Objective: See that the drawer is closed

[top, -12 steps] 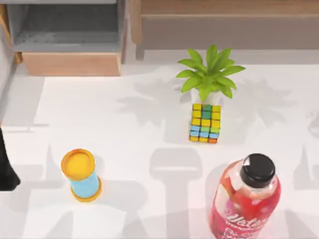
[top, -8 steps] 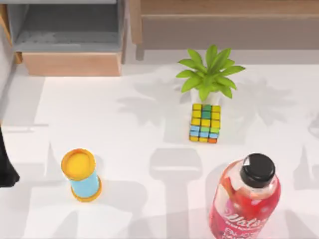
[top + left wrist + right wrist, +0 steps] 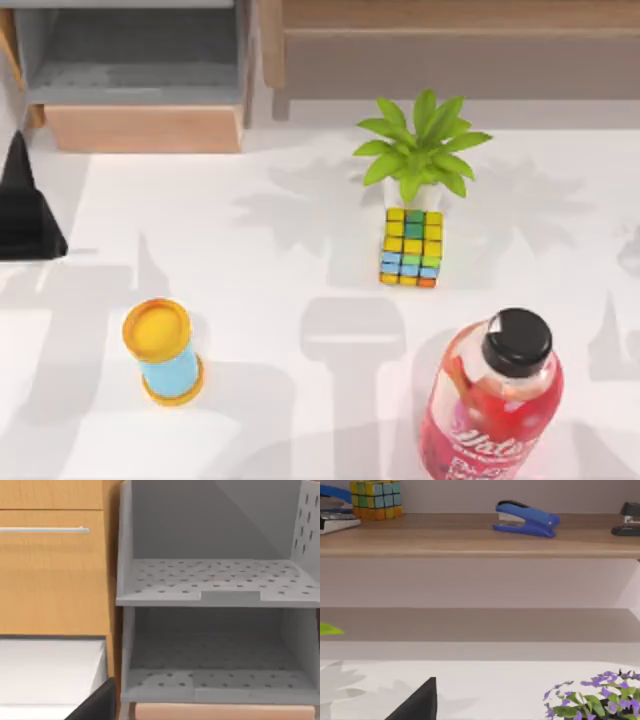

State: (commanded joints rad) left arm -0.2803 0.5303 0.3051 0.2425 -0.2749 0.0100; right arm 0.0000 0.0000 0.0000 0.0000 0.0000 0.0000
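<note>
The drawer [image 3: 145, 128] stands pulled out at the table's back left. Its light tan front panel faces the table and its grey floor [image 3: 135, 60] lies open behind the panel. In the left wrist view the drawer's front panel edge [image 3: 225, 712] lies below the grey perforated floor [image 3: 215, 677], with a grey shelf above it. My left gripper [image 3: 25, 205] is a dark shape at the left edge, just in front of and left of the drawer's front panel, apart from it. A dark part of my right gripper [image 3: 417, 705] shows in the right wrist view.
A potted green plant [image 3: 420, 150] and a colour cube [image 3: 411, 246] stand mid-table. A yellow-and-blue can [image 3: 165, 350] sits front left and a red bottle [image 3: 495, 400] front right. A long wooden cabinet [image 3: 450, 45] runs along the back right.
My left gripper has moved from the front left edge toward the back, nearer the drawer's front panel. The drawer and the table objects have not moved.
</note>
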